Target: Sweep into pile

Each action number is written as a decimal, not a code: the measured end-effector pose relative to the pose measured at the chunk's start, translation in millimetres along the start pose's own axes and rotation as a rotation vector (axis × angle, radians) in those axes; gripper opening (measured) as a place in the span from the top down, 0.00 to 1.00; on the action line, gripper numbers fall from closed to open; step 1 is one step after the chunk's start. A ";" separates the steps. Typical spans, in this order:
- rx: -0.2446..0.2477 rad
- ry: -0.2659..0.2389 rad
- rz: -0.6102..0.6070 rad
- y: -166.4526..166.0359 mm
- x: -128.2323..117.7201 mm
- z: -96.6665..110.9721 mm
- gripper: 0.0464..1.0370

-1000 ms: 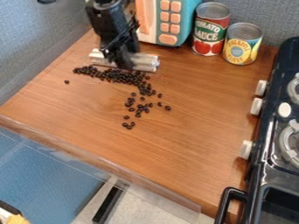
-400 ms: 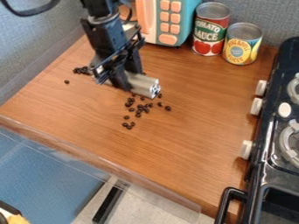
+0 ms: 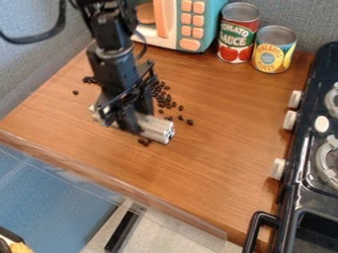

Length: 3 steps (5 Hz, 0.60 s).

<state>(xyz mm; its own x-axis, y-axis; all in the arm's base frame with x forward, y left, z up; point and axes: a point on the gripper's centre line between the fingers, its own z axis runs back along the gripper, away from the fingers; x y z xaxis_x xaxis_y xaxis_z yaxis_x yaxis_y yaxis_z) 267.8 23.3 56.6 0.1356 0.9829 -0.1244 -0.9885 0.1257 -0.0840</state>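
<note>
Risk judged: could roll small, rounded dark beans (image 3: 174, 104) outward if swept too fast, or miss strays beyond bar ends. Clamped in black gripper (image 3: 129, 123): ribbed, silvery metal bar (image 3: 154, 129), crosswise on smooth wood-grain counter (image 3: 218, 143), among scattered beans

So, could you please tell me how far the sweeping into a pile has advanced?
Partly, I would say. Done: many dark beans lie close together beside the arm. In hand: the gripper holds the silver bar low over the counter, among the beans. Left: a single bean lies apart at left, and others are scattered right of the bar, so no single pile exists.
</note>
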 end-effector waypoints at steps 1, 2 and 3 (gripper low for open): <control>-0.012 -0.028 0.085 1.5 -3.6 -7.5 0.67; 0.000 -0.057 0.169 -0.7 -2.6 -20.6 0.67; 0.028 -0.085 0.227 0.1 -4.2 -30.0 0.67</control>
<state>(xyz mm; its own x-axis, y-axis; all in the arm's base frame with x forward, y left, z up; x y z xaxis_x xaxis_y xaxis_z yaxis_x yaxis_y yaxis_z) 269.1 15.2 27.4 -0.0951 0.9940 -0.0531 -0.9946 -0.0971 -0.0361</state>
